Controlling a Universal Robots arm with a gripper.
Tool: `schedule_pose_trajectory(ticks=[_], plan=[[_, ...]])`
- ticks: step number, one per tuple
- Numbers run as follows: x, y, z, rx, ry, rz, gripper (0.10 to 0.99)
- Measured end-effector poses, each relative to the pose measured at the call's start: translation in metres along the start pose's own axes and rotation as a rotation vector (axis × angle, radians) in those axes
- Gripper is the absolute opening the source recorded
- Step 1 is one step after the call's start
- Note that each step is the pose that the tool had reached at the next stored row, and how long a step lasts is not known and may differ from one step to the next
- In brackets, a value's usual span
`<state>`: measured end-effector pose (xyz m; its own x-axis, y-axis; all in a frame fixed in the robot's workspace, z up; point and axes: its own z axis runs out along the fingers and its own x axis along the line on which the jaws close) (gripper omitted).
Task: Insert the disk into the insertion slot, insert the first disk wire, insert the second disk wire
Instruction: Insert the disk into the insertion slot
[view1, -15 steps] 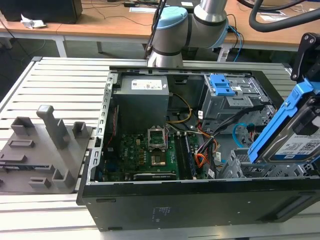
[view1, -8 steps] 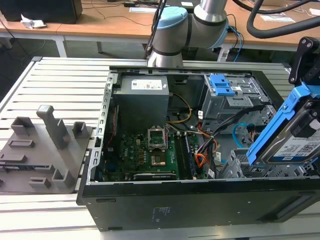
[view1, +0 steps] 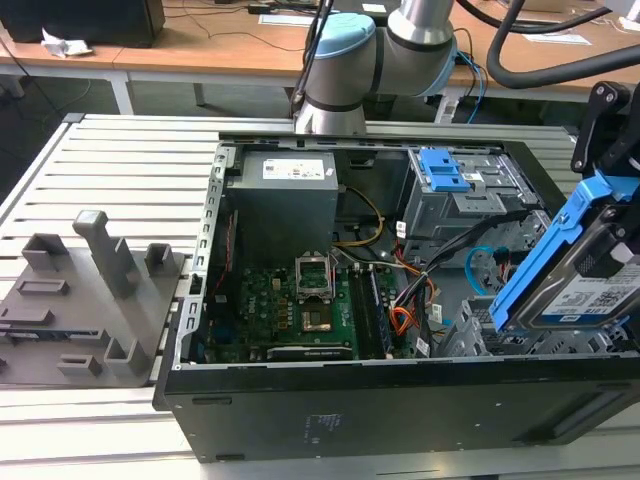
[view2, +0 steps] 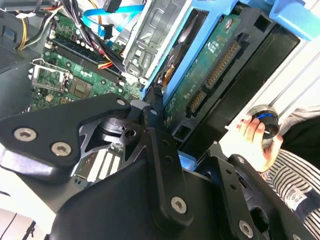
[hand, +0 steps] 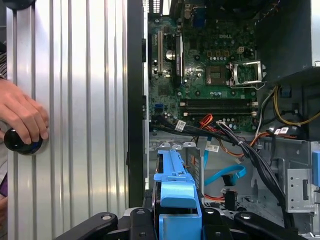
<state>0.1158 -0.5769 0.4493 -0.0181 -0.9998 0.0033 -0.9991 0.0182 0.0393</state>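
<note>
The pincer (hand: 177, 222) is closed tight on the disk (view1: 585, 290). It grips the disk by its blue frame and holds it tilted. Just below the pincer is the insertion slot (view1: 468, 335), a grey metal box with holes. The disk is not in it yet. Near the pincer, the second disk wire (hand: 225, 176) curls in a light blue loop. The first disk wire (hand: 215, 198) lies right beside it. Farther from the pincer is the green board (hand: 210, 75). Off to the pincer's side, outside the case, a person's hand (hand: 22, 117) rests on a black knob (hand: 20, 142).
</note>
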Motion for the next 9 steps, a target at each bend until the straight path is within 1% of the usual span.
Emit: schedule_pose_trajectory(ticks=[4,5,9], plan=[[-0.0115,0.0002,0.0002,0.0,0.0001,0.0,0.361],[-0.0157,0.0003,0.0004,0.0,0.0,0.0,0.361],[-0.0204,0.0003,0.0024,0.0,0.0001,0.0,0.361]])
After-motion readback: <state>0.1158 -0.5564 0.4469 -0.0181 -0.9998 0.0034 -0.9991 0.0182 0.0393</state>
